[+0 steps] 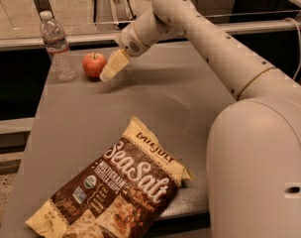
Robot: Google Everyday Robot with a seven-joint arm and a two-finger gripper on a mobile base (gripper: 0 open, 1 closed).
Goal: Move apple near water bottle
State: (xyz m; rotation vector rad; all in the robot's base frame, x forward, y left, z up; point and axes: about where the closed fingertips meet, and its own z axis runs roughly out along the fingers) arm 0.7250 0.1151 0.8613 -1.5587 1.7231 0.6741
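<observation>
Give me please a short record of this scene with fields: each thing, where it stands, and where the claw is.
water bottle: upright, far corner of the table
apple: on the table, between water bottle and claw, apart from the bottle
claw: low over the table, close beside the apple; contact unclear
chip bag: lying flat at the near edge
task: apple sits near the bottle

Red apple [94,64] upright, near standing clear water bottle [56,47], end effector [109,72] just beside apple
</observation>
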